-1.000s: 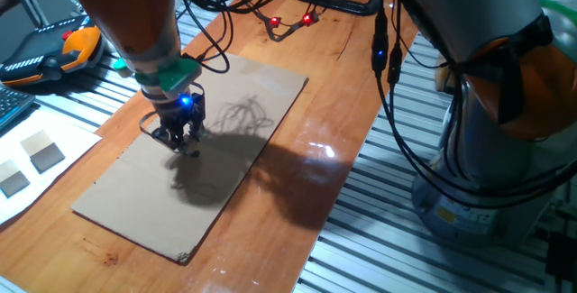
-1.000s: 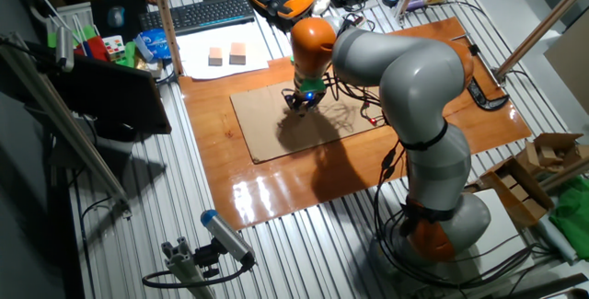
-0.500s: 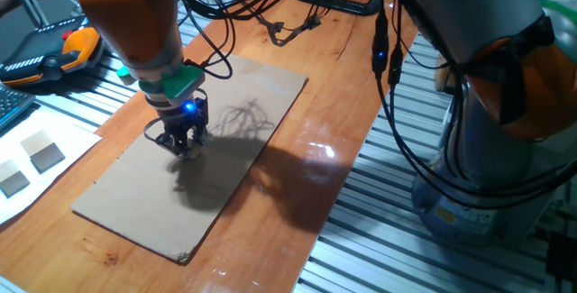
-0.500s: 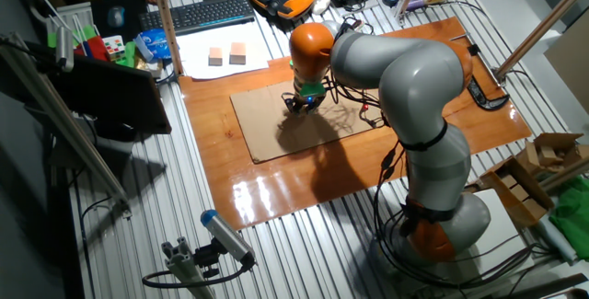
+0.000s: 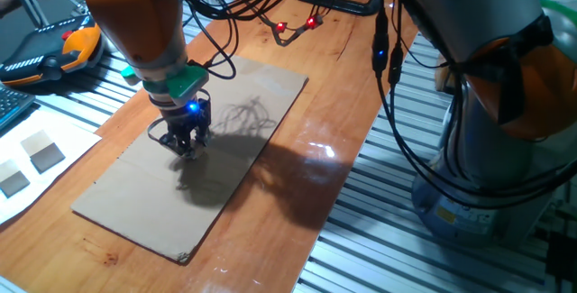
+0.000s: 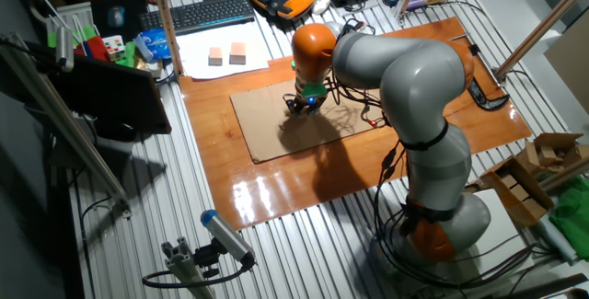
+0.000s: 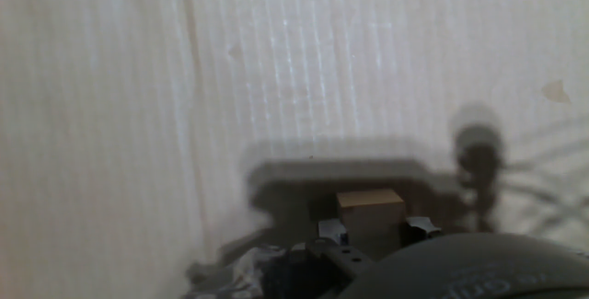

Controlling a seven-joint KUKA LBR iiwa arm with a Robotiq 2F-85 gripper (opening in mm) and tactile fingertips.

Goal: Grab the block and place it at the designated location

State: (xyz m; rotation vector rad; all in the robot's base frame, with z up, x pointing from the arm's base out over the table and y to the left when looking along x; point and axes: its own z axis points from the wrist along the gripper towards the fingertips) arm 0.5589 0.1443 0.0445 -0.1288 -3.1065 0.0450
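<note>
gripper (image 7: 370, 232) clasping block (image 7: 370, 209), over cardboard sheet (image 5: 135, 185)

A large grey and orange robot arm (image 6: 405, 87) is seen bent over a flat brown cardboard sheet (image 6: 276, 129) laid on a glossy wooden tabletop (image 6: 248, 184). Its small black gripper (image 6: 304, 106), lit by a blue light, is held low over the sheet; the fingers are closed on a small block. Behind the sheet, two small tan square pieces (image 6: 226, 55) are set on white paper (image 6: 207, 62), near a black keyboard (image 6: 207, 11).
</note>
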